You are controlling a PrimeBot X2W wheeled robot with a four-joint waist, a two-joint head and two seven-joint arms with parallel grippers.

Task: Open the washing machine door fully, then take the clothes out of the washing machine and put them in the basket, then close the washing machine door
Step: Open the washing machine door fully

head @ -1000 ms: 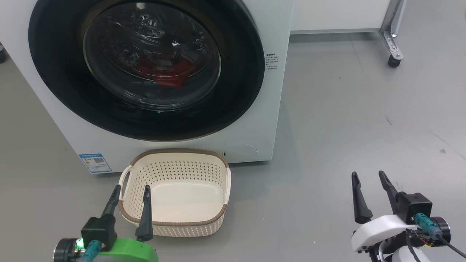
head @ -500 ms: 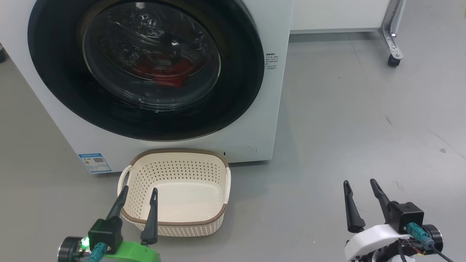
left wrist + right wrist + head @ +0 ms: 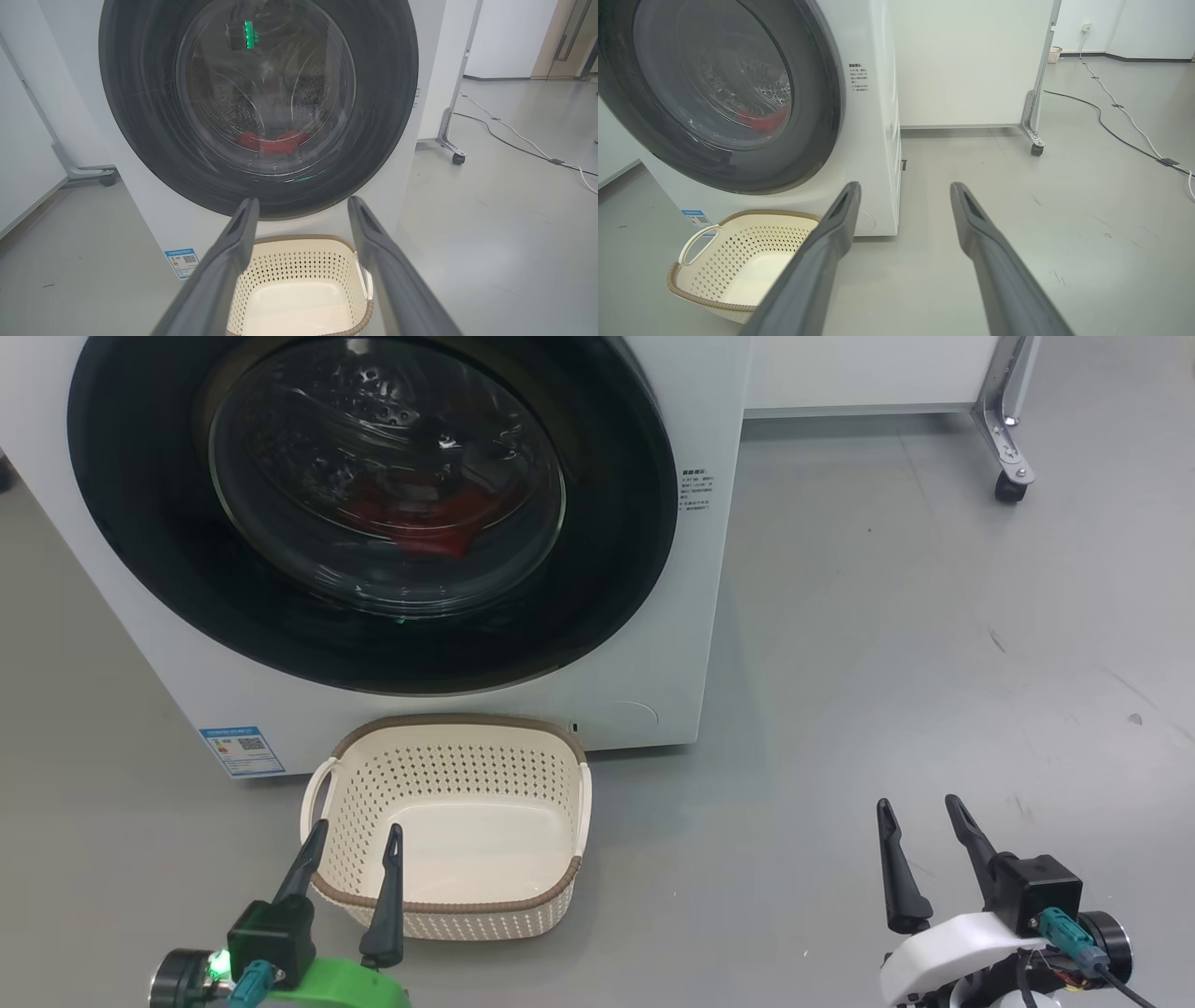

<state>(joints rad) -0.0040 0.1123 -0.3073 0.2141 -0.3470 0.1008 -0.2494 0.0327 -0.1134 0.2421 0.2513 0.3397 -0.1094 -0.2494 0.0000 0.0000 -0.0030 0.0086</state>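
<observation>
The washing machine (image 3: 714,616) stands at the far left of the grey floor (image 3: 887,616). Its washing machine door (image 3: 616,523) looks shut flush against the front, so the first step, opening it fully, has not begun. Through the bulging glass the clothes (image 3: 425,518) show as a red heap low in the steel drum, a little right of the window's centre. The basket (image 3: 457,721) sits empty on the floor directly below the door, its far rim just beside the machine's base. The left gripper (image 3: 359,826) hovers at the near left, its two dark fingers spread apart and holding nothing, their tips above the basket's near left rim. The right gripper (image 3: 917,801) is likewise spread and empty, low at the near right over bare floor, well apart from both machine and basket. The next move calls for one arm to rise and reach far toward the door's black rim and hook its free edge to pull it outward. I cannot tell where a handle or recess lies, nor which side carries the hinge. The basket is close under the door, so the swing may need to pass above it.
</observation>
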